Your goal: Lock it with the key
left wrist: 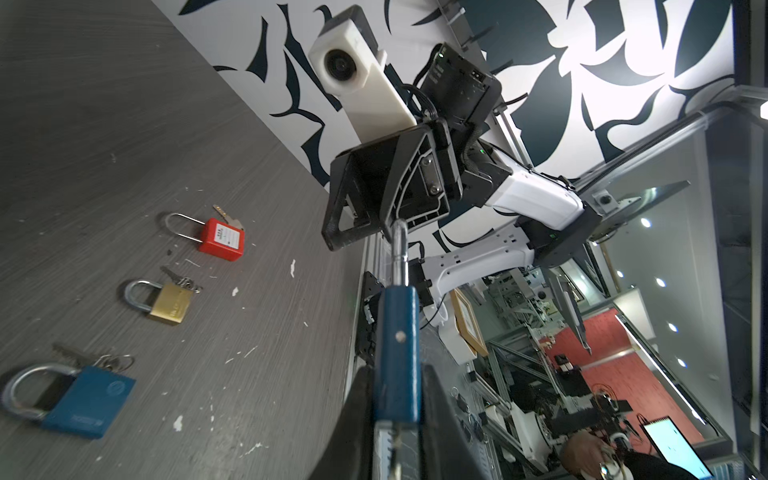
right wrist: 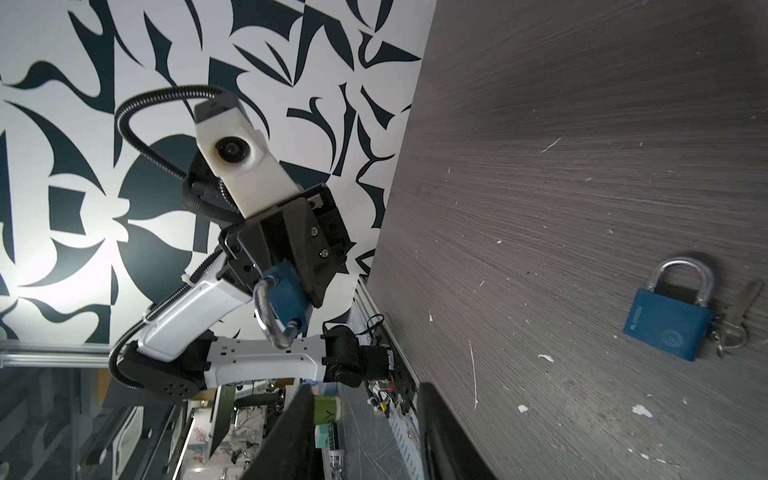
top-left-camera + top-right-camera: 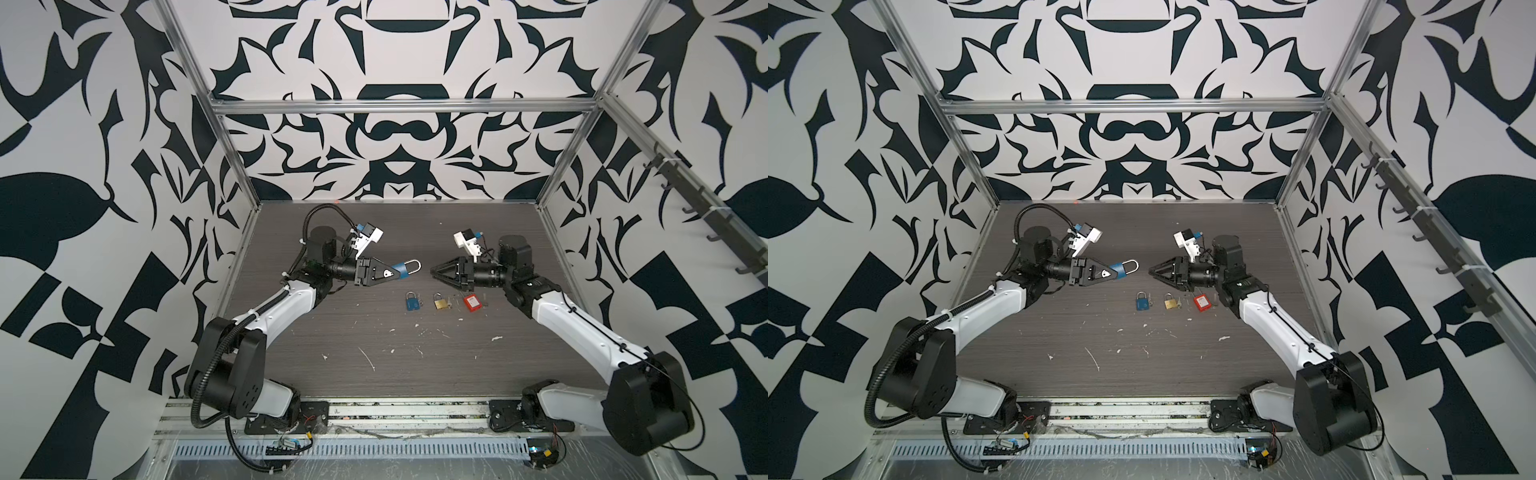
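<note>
Currently the left gripper is clenched on a long-shackle blue padlock, held up off the table. Its keyhole end is buried between the fingers, so I can't tell whether a key sits there. The right gripper points at it, apart, jaws parted with nothing between. A small blue lock, brass lock and red lock lie in a row, with keys beside them that are tiny in both top views.
</note>
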